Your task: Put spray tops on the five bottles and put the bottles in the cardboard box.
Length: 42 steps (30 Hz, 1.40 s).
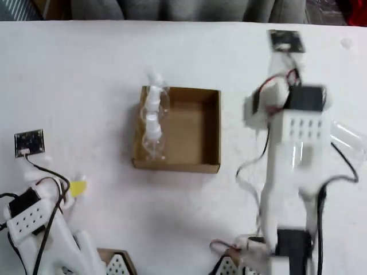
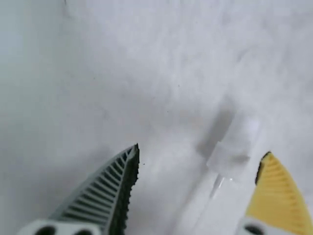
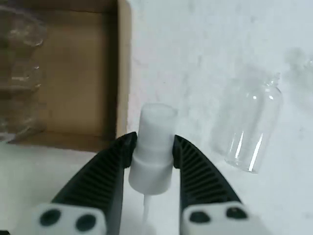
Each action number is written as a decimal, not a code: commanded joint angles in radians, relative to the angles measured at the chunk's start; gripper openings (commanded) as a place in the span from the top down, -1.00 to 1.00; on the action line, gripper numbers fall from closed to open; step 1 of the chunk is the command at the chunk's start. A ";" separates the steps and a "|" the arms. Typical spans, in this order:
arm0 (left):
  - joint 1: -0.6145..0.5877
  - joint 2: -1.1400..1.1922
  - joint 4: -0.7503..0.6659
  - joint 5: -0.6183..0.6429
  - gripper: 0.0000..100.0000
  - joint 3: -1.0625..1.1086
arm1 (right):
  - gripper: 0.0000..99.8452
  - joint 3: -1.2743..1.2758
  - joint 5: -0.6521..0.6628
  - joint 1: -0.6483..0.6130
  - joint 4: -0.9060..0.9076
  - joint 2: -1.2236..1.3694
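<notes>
Closest up: right gripper point(image 3: 151, 143), pinched shut on a white spray top point(image 3: 155, 120), gripped at the collar, thin dip tube point(image 3: 145, 210) hanging below.

Under everything, white bench point(image 1: 86, 74). At mid-bench, open cardboard box point(image 1: 213, 132), with what look like three capped bottles point(image 1: 153, 123) lying along its left wall. Right of the box and apart from it, two uncapped clear bottles, at least one on its side, on the bench.

At the near left, left gripper point(image 2: 200, 152) spread wide, holding nothing, hovering over a second spray top point(image 2: 235, 147) lying on the bench just inside the yellow finger point(image 2: 271, 191).

Likely handling, judged by looks alone:
- Clear bottle: light, smooth and thin-walled, apt to roll or slip. Best taken across the middle of the body, with a gentle squeeze to avoid denting.
- Spray top: small, light and rigid. Best gripped at the collar, clear of the bendy tube.
- Bottle neck: narrow, so careful lining-up of tube and opening needed.
</notes>
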 commanded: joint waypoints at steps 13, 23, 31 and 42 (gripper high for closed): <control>-0.007 0.015 0.012 0.012 0.31 -0.061 | 0.96 0.460 0.029 -0.937 -0.140 -0.553; -0.012 0.015 0.012 0.012 0.31 -0.061 | 0.96 0.934 0.006 -1.049 -0.713 -0.553; -0.012 0.015 0.011 0.012 0.31 -0.061 | 0.96 1.198 -0.163 -1.050 -1.135 -0.553; -0.012 0.015 0.011 0.012 0.31 -0.061 | 0.56 1.212 -0.215 -1.106 -1.142 -0.562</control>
